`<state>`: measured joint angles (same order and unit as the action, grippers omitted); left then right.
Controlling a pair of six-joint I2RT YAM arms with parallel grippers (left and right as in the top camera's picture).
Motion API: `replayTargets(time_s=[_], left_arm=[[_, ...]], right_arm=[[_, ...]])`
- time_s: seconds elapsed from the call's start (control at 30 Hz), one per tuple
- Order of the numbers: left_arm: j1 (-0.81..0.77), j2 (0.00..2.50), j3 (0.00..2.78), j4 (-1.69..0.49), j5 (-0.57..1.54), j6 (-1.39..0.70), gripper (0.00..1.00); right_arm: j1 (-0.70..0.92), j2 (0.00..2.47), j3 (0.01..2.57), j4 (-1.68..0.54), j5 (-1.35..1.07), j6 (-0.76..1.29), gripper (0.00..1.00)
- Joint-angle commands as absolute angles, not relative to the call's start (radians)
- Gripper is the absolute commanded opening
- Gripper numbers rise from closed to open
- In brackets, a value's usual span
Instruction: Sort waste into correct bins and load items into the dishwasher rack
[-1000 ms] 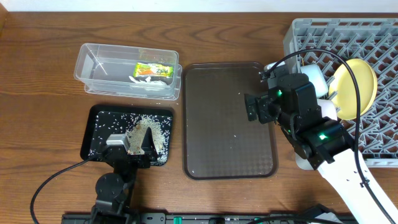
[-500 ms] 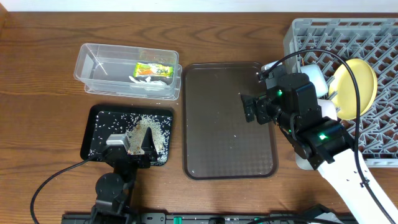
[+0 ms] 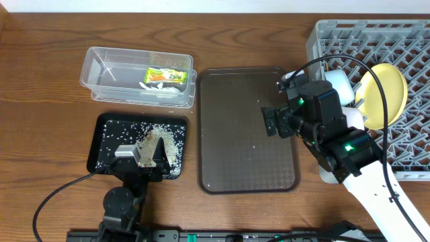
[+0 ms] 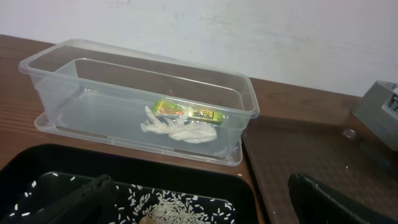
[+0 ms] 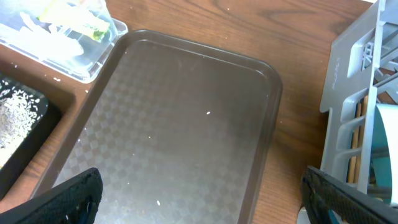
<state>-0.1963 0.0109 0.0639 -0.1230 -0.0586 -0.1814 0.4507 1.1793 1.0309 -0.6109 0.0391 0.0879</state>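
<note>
A brown flat tray (image 3: 247,128) with a raised rim and a faint chequered texture lies at the middle of the wooden surface (image 3: 40,101), its long sides running near to far. A plain white wall (image 4: 249,31) stands along the surface's far edge.

You're working at a lab-style robot bench staged as a kitchen clean-up. A wood-grain surface (image 3: 54,81) sits against a bare white wall (image 4: 249,31), a black mounting rail (image 3: 168,236) runs along the near edge, and a grey dishwasher rack (image 3: 376,30) stands far right.
</note>
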Motion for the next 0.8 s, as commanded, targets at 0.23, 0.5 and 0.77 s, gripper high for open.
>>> replayTargets(time_s=[0.23,0.5,0.77], left_arm=[[-0.191,0.004,0.035,-0.133,-0.060,-0.165,0.91],[-0.191,0.004,0.035,-0.133,-0.060,-0.165,0.91],[-0.191,0.004,0.035,-0.133,-0.060,-0.165,0.91]], right_arm=[[0.463,1.169,1.034,-0.633,0.033,0.100,0.99],[0.463,1.169,1.034,-0.633,0.033,0.100,0.99],[0.463,1.169,1.034,-0.629,0.056,0.096,0.99]])
